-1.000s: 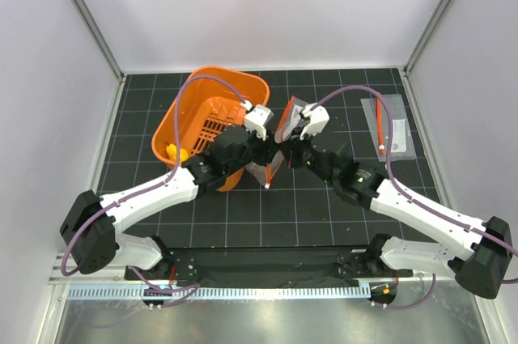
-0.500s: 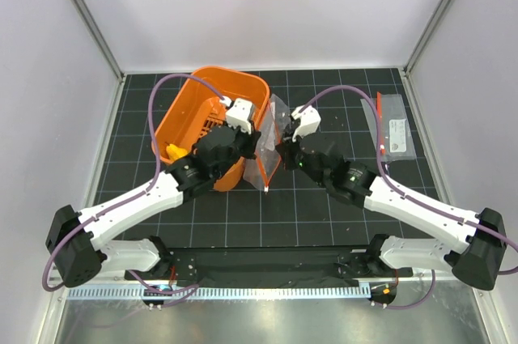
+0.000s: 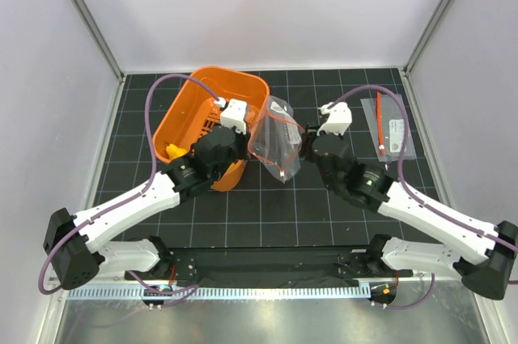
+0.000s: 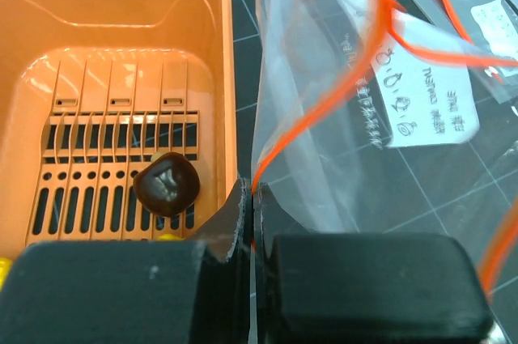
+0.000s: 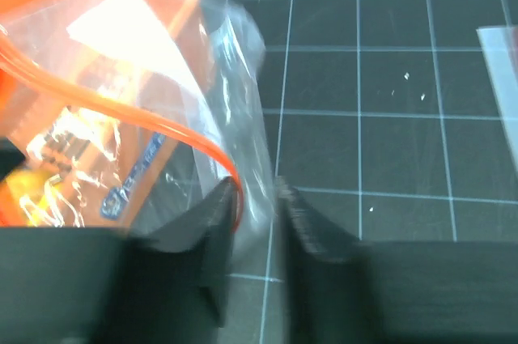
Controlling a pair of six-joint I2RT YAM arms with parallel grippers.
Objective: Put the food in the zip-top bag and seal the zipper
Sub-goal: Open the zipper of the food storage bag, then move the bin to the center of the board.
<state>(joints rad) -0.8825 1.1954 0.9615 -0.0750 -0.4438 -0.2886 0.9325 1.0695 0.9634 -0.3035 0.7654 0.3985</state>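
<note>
The clear zip-top bag [image 3: 273,138] hangs in the air between my two grippers, its mouth spread. My left gripper [image 3: 252,135] is shut on the bag's left rim, with the red-orange zipper [image 4: 324,109] pinched at the fingertips [image 4: 252,190]. At the bag's right rim, my right gripper [image 3: 303,146] has its jaws apart. The zipper strip [image 5: 162,129] and film lie against its left finger [image 5: 214,214], and a gap shows beside them. The food is in the orange basket [image 3: 190,97]: a dark brown round piece [image 4: 166,184] and a yellow piece [image 3: 172,150].
A second narrow clear pouch with a white label and red strip [image 3: 388,129] lies flat on the black grid mat at the right. The basket stands right beside the bag's left side. White walls enclose the mat at the back and both sides.
My left gripper has closed on the bag's rim. My right gripper's jaws have parted and that arm has shifted right. The bag's mouth has spread wider.
</note>
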